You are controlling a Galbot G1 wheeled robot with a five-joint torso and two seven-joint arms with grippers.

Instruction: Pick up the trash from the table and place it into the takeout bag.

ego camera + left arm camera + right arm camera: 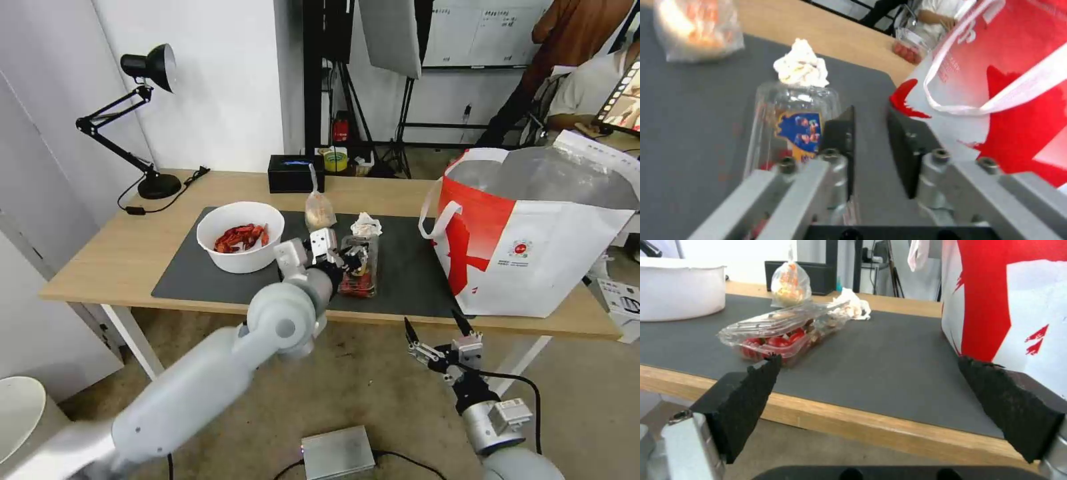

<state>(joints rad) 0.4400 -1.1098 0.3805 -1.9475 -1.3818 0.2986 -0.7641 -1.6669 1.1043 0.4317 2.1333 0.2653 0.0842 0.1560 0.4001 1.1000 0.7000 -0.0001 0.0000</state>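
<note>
From my head camera I see my left gripper (352, 257) reached out over the dark grey mat (200, 267), right at the clear plastic clamshell (360, 270) with red scraps inside. In the left wrist view the two black fingers (840, 133) stand a narrow gap apart with only mat between them; the clamshell (791, 123) lies just beside the one finger, outside the gap, so the gripper is slightly parted and grasps nothing. Whether that finger actually touches the plastic I cannot tell. The crumpled white tissue (801, 66) sits at the far end of the clamshell, touching or nearly touching it, and the small knotted clear bag (319, 207) stands farther back on the mat, blurred and cut off at the wrist picture's edge. The white round bowl (240, 237) of red crayfish shells rests on the mat to the left of the gripper, partly behind my own wrist. The takeout bag (533, 240) stands on the table (100, 260) to the right, its mouth open and foil lining showing, its far side cut by the frame. My right gripper (435, 328) is held slightly above and in front of the table edge, fingers spread wide and empty; through its camera the clamshell's lid (782, 321) looks partly raised. A black box (295, 173) sits at the table's back edge.
</note>
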